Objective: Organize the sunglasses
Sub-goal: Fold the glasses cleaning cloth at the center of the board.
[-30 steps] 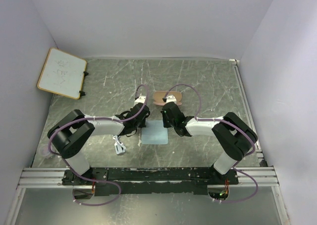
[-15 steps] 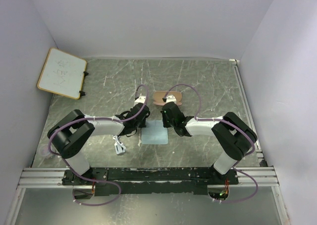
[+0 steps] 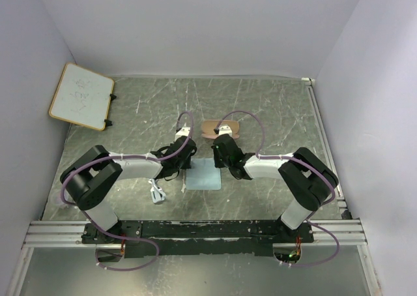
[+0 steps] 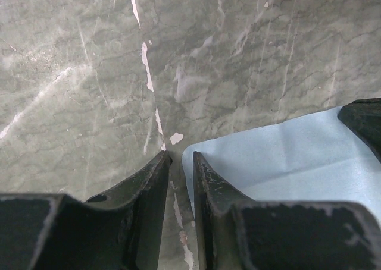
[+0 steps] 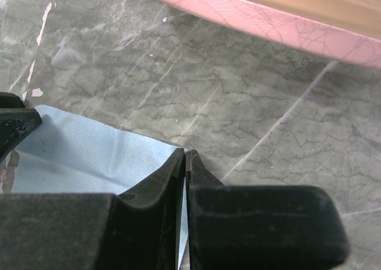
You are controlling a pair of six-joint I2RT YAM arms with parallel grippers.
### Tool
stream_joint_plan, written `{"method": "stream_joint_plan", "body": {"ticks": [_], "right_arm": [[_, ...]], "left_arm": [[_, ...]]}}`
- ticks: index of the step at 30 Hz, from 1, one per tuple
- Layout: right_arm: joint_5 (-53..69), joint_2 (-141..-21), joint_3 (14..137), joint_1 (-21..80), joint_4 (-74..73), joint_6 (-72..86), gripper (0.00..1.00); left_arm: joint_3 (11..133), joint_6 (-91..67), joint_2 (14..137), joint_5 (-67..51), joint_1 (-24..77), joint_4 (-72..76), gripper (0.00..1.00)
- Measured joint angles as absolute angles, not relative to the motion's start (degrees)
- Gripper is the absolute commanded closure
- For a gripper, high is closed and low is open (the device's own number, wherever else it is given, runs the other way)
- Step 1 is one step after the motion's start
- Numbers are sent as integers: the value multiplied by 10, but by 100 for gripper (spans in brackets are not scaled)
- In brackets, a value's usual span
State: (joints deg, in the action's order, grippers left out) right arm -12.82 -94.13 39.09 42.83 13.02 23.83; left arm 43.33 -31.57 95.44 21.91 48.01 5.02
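Two grippers sit at the far edge of the blue cloth (image 3: 203, 177), one at each far corner, and neither is on the sunglasses (image 3: 156, 193); the white pair lies on the table (image 3: 273, 107) to the left of the cloth, close beside the left forearm and nearer the bases than either set of fingers; neither wrist view shows it

From the left gripper (image 4: 178, 157) the sunglasses lie back and to the left, behind the fingertips, not ahead of them, so I judge any reach would have to start with a pull-back and a turn; the pair is too small to read well, but its long axis seems to run roughly near-to-far, slightly slanted; the left arm is plainly the nearer one, with the cloth between the sunglasses and the right arm

Left jaws stand narrowly parted with bare table showing in the gap, the cloth's corner just at their mouth, nothing held; the right gripper (image 5: 185, 153) is closed, tips together at the other far corner; whether a bit of cloth is nipped there I cannot tell; the tan-pink case (image 5: 268, 20) lies just beyond it
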Motion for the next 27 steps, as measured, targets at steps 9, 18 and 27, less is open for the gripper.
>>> {"method": "stream_joint_plan", "body": {"ticks": [9, 18, 27], "right_arm": [[-128, -941, 391, 428, 130, 239, 96], [-128, -941, 391, 428, 130, 240, 96], [-128, -941, 391, 428, 130, 240, 96]], "left_arm": [[440, -315, 962, 222, 480, 51, 69], [444, -314, 966, 219, 480, 53, 77], [445, -313, 966, 217, 480, 52, 73]]}}
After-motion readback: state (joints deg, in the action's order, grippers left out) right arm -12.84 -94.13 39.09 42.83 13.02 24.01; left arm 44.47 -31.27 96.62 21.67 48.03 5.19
